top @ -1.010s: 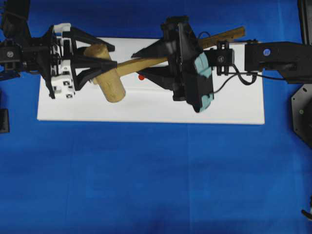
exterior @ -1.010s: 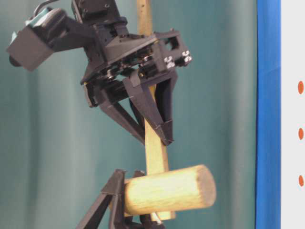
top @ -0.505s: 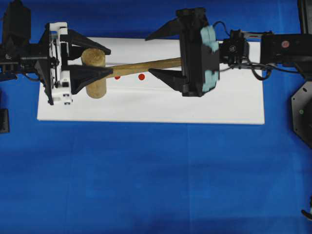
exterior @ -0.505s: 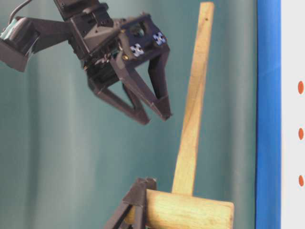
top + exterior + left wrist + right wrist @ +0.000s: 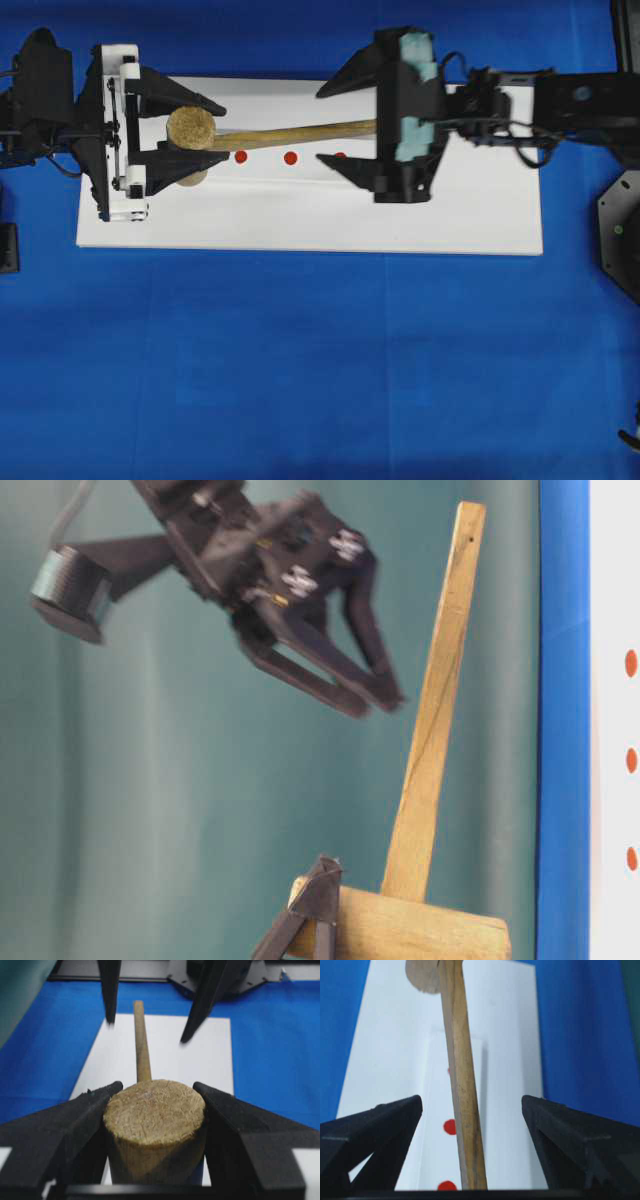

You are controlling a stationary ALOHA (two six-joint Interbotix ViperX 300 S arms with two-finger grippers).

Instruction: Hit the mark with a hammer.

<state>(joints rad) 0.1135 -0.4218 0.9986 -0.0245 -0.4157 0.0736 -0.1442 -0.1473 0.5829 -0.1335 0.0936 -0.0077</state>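
Observation:
The hammer's thick wooden head (image 5: 192, 128) stands on end between the fingers of my left gripper (image 5: 222, 130), which is shut on it. In the left wrist view the jaws press both sides of the head (image 5: 155, 1110). The long handle (image 5: 300, 132) runs right, over the white board (image 5: 480, 210). My right gripper (image 5: 325, 128) is open, its fingers straddling the handle (image 5: 462, 1085) without touching it. The table-level view shows the right gripper (image 5: 378, 702) apart from the handle (image 5: 435, 730). Three red marks (image 5: 290, 157) lie in a row on the board, just beside the handle.
A blue cloth (image 5: 320, 360) covers the table around the white board. A black fixture (image 5: 620, 235) sits at the right edge, and a small dark block (image 5: 8, 248) at the left edge.
My right gripper has opened, let go of the handle and drawn back to the right. The hammer swung from a slant until its handle points right, and its head turned on end in my left gripper.

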